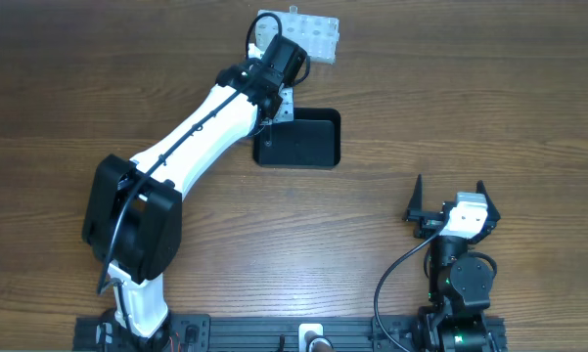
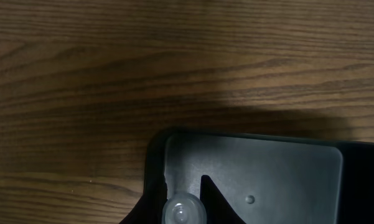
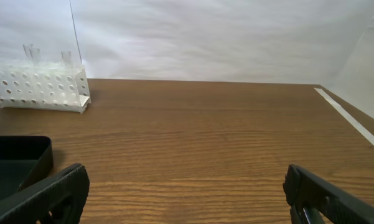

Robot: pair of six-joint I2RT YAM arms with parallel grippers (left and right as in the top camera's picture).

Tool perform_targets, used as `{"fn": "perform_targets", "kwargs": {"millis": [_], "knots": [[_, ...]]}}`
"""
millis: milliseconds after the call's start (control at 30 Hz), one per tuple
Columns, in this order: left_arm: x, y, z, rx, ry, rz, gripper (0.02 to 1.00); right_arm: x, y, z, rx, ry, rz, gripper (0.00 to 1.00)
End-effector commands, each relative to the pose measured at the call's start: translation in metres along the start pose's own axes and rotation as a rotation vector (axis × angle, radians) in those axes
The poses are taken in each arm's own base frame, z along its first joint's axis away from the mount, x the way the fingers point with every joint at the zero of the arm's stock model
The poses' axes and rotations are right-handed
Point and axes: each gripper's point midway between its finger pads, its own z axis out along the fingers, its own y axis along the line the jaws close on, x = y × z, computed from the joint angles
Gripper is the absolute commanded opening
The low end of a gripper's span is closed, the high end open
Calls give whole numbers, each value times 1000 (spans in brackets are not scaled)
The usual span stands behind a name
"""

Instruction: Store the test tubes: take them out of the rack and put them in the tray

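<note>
L fingers (image 2: 219,205) pinch clear round-bottomed test tube (image 2: 183,211) over black plastic tray (image 2: 286,174), 12 o'clock; drop-off step, next prob. lower + release. R fingers (image 3: 56,193) spread, 4 o'clock.

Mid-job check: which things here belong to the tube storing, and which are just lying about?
Job: test tube rack; black tray; test tube in left gripper.
Not the job's: wooden table; white strip along its edge; open right gripper.

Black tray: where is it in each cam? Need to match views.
Top view: tray mid-table, just below the white test tube rack.
Left wrist view: tray corner and floor beneath the test tube tip.
Right wrist view: tray close ahead of one of the right fingers, rack beyond it.
Shared landmark: the rack, in top and right wrist views.
</note>
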Motion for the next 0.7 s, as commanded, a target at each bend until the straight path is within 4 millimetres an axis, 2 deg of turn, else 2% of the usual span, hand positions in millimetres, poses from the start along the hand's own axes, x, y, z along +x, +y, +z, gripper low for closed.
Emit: {"fn": "perform_targets", "kwargs": {"millis": [33,200,700], "knots": [[8,0,15,-26,25,-1,77,2,-3,0,17,1,-4,991],[12,1,22,-34,39,3,84,2,-3,0,17,1,-4,993],[13,-1,22,-28,45,3,123,2,-3,0,17,1,-4,991]]}}
